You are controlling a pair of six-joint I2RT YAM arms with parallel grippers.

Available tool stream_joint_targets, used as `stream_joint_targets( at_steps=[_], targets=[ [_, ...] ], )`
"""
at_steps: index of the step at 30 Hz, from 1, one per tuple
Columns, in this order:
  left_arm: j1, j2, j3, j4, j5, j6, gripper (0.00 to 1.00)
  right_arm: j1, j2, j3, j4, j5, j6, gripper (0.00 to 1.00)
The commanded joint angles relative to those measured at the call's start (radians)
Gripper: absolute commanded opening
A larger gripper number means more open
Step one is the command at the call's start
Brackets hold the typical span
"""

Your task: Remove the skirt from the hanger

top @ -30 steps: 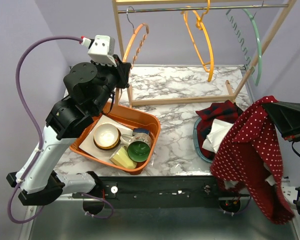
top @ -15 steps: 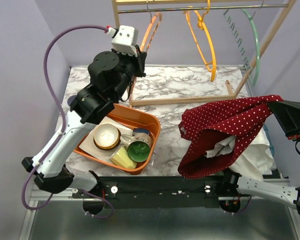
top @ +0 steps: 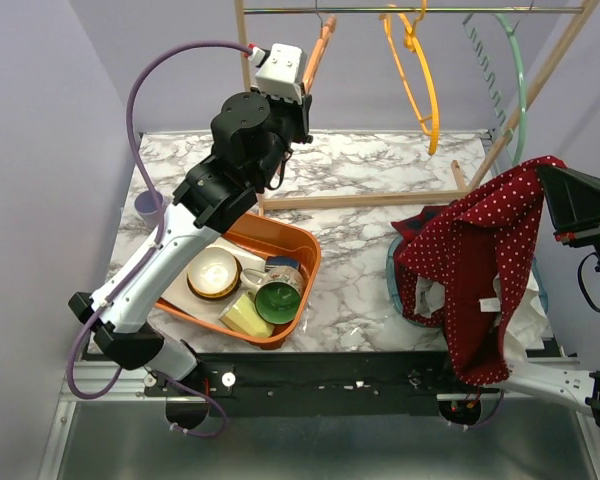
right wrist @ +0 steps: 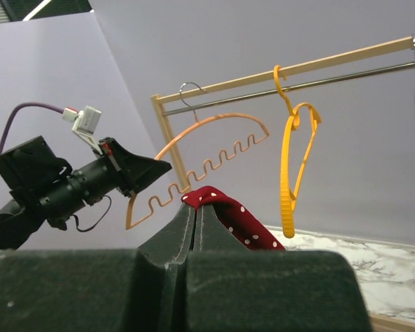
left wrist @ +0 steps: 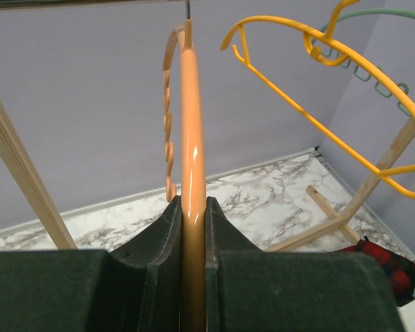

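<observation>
Left arm (top: 180, 230): its jaws are pinching the flat arm of the wavy orange plastic hanger (left wrist: 192, 138), which is hanging by its wire hook on the metal rail (top: 420, 9). Risk there: any sideways or downward pull is going to lever the hook off the rail, or knock the hanger into the yellow plastic hanger (top: 420, 90) beside it.

The skirt is already clear of the hanger. The red white-dotted fabric skirt (top: 475, 250) is dangling from the right arm (top: 580, 205), jaws pressed together on one small fold (wrist view is showing only a sliver of cloth between them). It's hanging over the teal tub (top: 392, 275) at the right of the marble worktop (top: 360, 260), with its lower end drooping by the near edge.

Risks: a thin pinch is slipping-prone under the cloth's weight. The loose end is likely snagging on the base rail or sliding off the worktop if released here.
</observation>
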Motion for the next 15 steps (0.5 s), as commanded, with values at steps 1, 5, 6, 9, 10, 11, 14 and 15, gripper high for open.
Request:
stream_joint_targets(
  at_steps=[1, 5, 6, 9, 10, 11, 14, 15],
  targets=[
    [0.004, -0.030, 0.032, 0.087, -0.011, 0.001, 0.00, 0.004, -0.005, 0.007, 0.055, 0.059, -0.035, 0.01],
    [0.004, -0.059, -0.023, 0.122, -0.011, -0.001, 0.00, 0.004, -0.019, -0.018, 0.066, 0.068, -0.043, 0.00],
    [0.002, -0.064, -0.037, 0.127, -0.010, -0.002, 0.00, 0.004, -0.022, -0.033, 0.077, 0.082, -0.048, 0.01],
    [0.004, -0.087, -0.079, 0.146, 0.009, -0.013, 0.00, 0.004, -0.029, -0.050, 0.080, 0.113, -0.058, 0.01],
    [0.004, -0.098, -0.098, 0.172, 0.009, -0.014, 0.00, 0.004, -0.030, -0.051, 0.081, 0.116, -0.063, 0.01],
    [0.004, -0.096, -0.100, 0.177, 0.003, -0.016, 0.00, 0.004, -0.032, -0.054, 0.084, 0.120, -0.066, 0.01],
    [0.004, -0.053, -0.036, 0.144, -0.031, 0.007, 0.00, 0.002, -0.032, -0.053, 0.110, 0.146, -0.097, 0.00],
    [0.004, -0.040, -0.016, 0.130, -0.033, 0.015, 0.00, 0.002, -0.024, -0.051, 0.118, 0.166, -0.112, 0.01]
  ],
)
